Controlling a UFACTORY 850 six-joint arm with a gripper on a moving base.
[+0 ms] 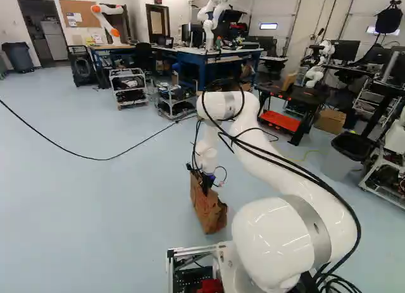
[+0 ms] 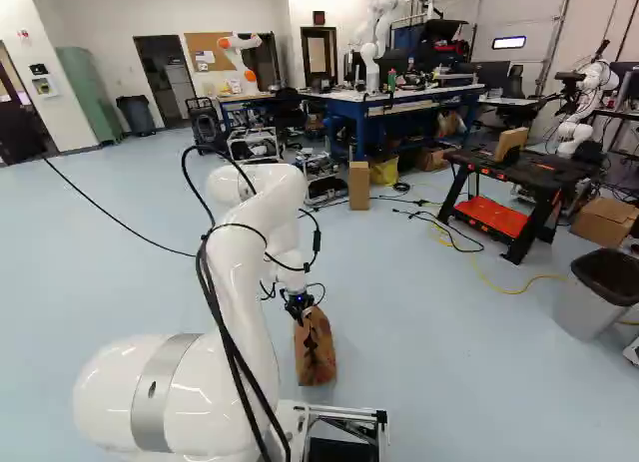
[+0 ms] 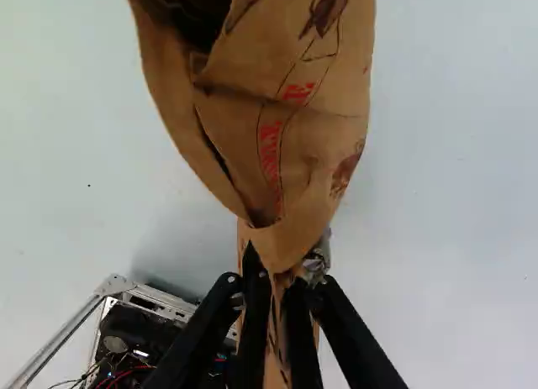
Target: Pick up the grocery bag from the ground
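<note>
The gripper (image 2: 300, 304) points down at the top of the brown paper grocery bag (image 2: 315, 350), just ahead of the base. In the left base view the bag (image 1: 209, 211) hangs or stands slightly tilted below the wrist; whether its bottom touches the floor I cannot tell. The wrist view shows the gripper (image 3: 277, 301) shut on the bag's gathered paper, a finger on each side. Beyond the fingers the bag (image 3: 294, 145) spreads into a wide, folded part with red print. Its contents are mostly hidden.
Part of the base frame (image 3: 63, 334) lies beside the gripper. Farther off are a black cart with a red shelf (image 2: 491, 217), a grey bin (image 2: 596, 300), an upright cardboard box (image 2: 359, 186) and cables on the floor. Other robots (image 2: 375, 33) stand around blue workbenches.
</note>
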